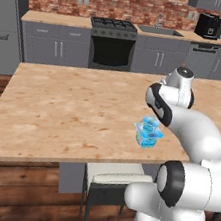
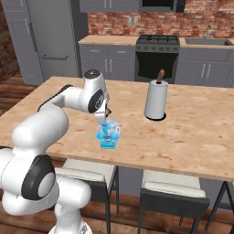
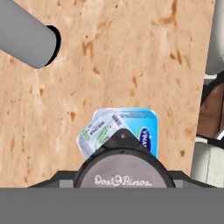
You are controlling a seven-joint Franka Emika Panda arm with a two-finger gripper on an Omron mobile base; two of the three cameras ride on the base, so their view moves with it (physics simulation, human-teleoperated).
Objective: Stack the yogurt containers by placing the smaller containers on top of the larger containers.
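The hand view shows a squarish light-blue tub (image 3: 146,127) on the wooden counter (image 3: 131,52), with a small see-through blue cup (image 3: 98,133) on its pale top. A tiny dark round cup with a dark top (image 3: 122,173) sits between the gripper's (image 3: 122,186) jaws, which squeeze its sides, right above the stack.

Tub: I see a squarish light-blue tub (image 3: 146,127) with a pale printed lid, upright on the wooden counter near its front edge.
Small cup: a translucent light-blue cup (image 3: 97,133) sits on the tub's lid, turned askew to it.
Dark cup: a round dark cup lid (image 3: 122,170) reading "Dos Pinos" sits topmost.
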